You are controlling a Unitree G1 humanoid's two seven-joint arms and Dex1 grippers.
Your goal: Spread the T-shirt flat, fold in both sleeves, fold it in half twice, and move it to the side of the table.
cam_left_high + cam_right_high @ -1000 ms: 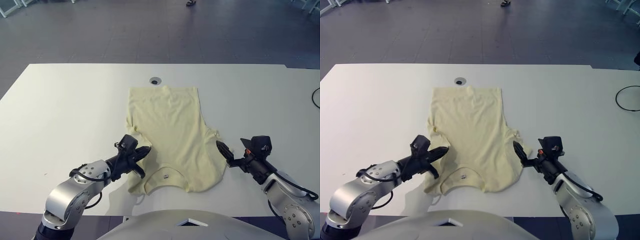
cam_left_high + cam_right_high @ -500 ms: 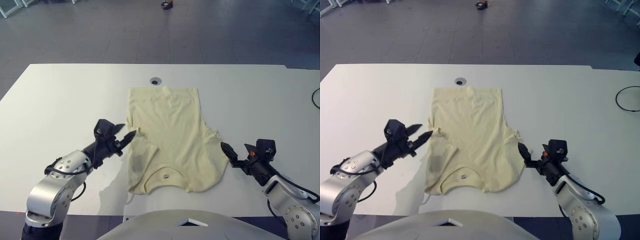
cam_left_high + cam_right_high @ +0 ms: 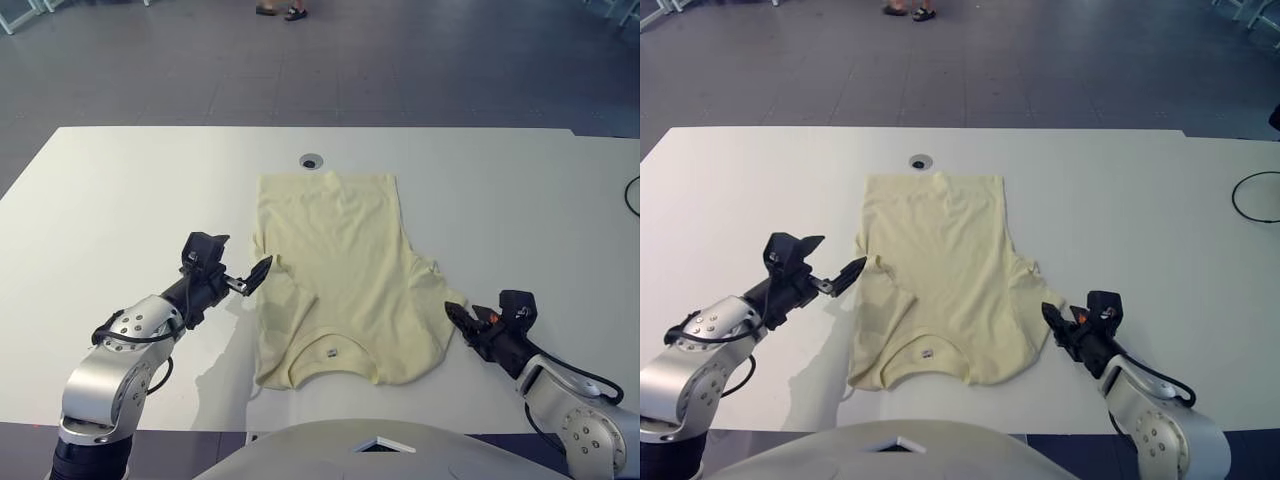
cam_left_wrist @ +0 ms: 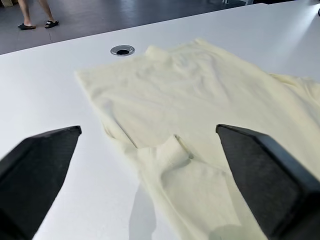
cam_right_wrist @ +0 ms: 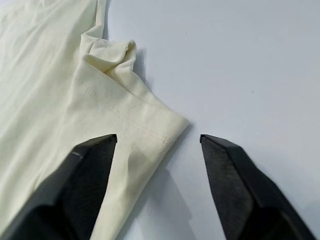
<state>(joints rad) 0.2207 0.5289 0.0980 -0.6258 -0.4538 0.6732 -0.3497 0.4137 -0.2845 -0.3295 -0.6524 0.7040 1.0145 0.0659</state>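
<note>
T-shirt point(image 3: 340, 270) on white table point(image 3: 120, 200), grommet hole point(image 3: 312, 161), grey floor point(image 3: 400, 60)

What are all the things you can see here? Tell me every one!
T-shirt: one, pale yellow, lying in the middle of the table, collar toward the robot.
table: one, white, under everything.
hole: one, round with a grey ring, in the table just beyond the T-shirt's far edge.
cable: one, black loop, at the table's right edge.
floor: grey, beyond the table.
left pincer: one, black, open, beside the T-shirt's left edge.
right pincer: one, black, open, at the T-shirt's right sleeve corner.
</note>
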